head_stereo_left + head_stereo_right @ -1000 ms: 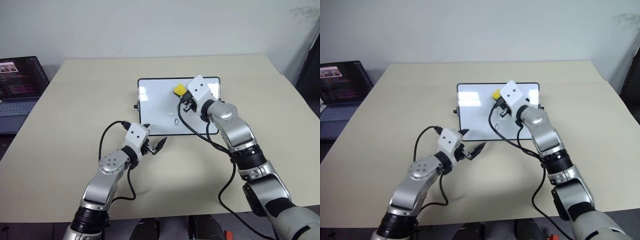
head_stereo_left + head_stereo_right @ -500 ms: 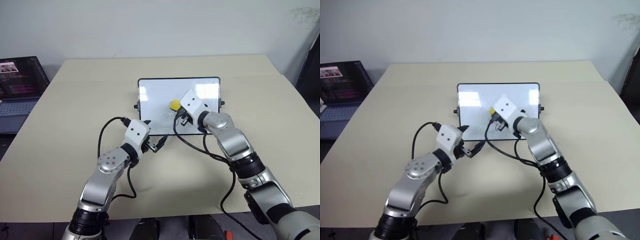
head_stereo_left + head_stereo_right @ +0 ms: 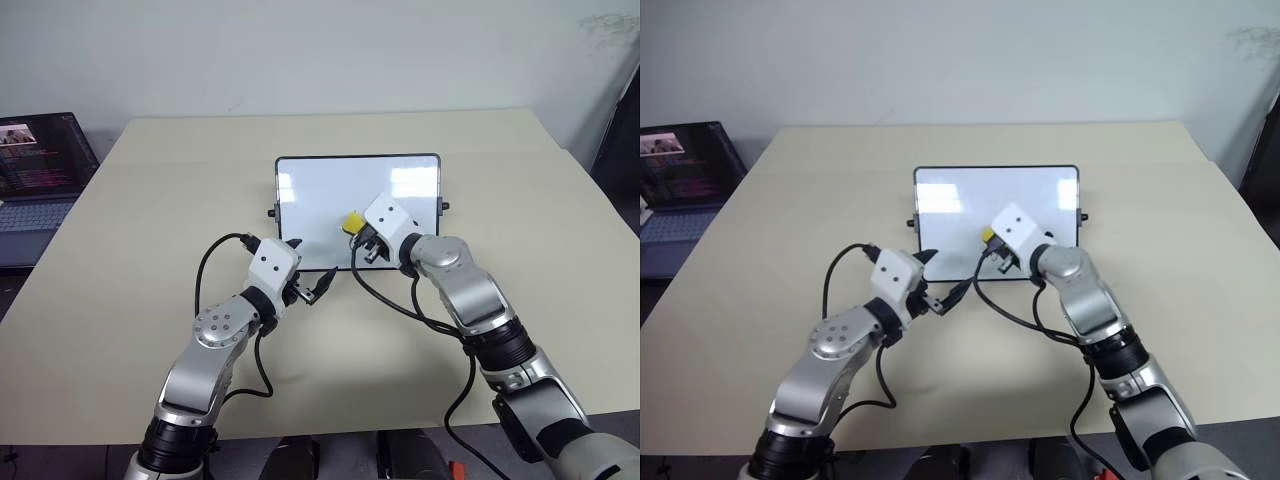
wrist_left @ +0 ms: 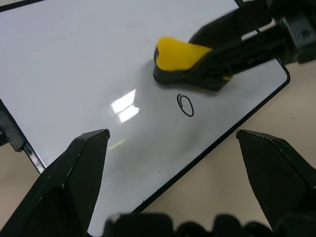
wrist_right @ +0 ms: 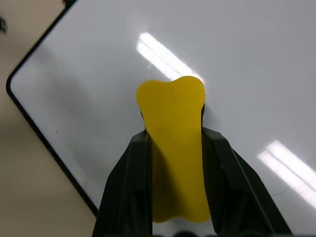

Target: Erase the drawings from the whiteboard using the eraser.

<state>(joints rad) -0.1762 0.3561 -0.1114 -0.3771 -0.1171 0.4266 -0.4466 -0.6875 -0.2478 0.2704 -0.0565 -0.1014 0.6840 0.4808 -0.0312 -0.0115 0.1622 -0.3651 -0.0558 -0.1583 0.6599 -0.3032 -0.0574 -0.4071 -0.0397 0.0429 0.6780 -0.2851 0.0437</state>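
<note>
The whiteboard [image 3: 320,195] stands tilted in the middle of the table. My right gripper [image 3: 358,238] is shut on the yellow eraser [image 3: 352,221], which rests on the board near its near edge. In the left wrist view the eraser [image 4: 177,54] sits just beside a small black "0" drawing [image 4: 185,105], with a gap between them. In the right wrist view the eraser [image 5: 173,143] is clamped between both fingers. My left gripper [image 3: 310,265] is open at the board's near edge, left of the eraser, with nothing in it.
A laptop [image 3: 40,170] with a lit screen stands off the table's left side. Black cables loop from both wrists over the beige table [image 3: 150,220]. A dark object stands at the far right edge [image 3: 620,150].
My right gripper has dragged the eraser from the board's far part down toward its near edge. The left gripper has stayed about where it was.
</note>
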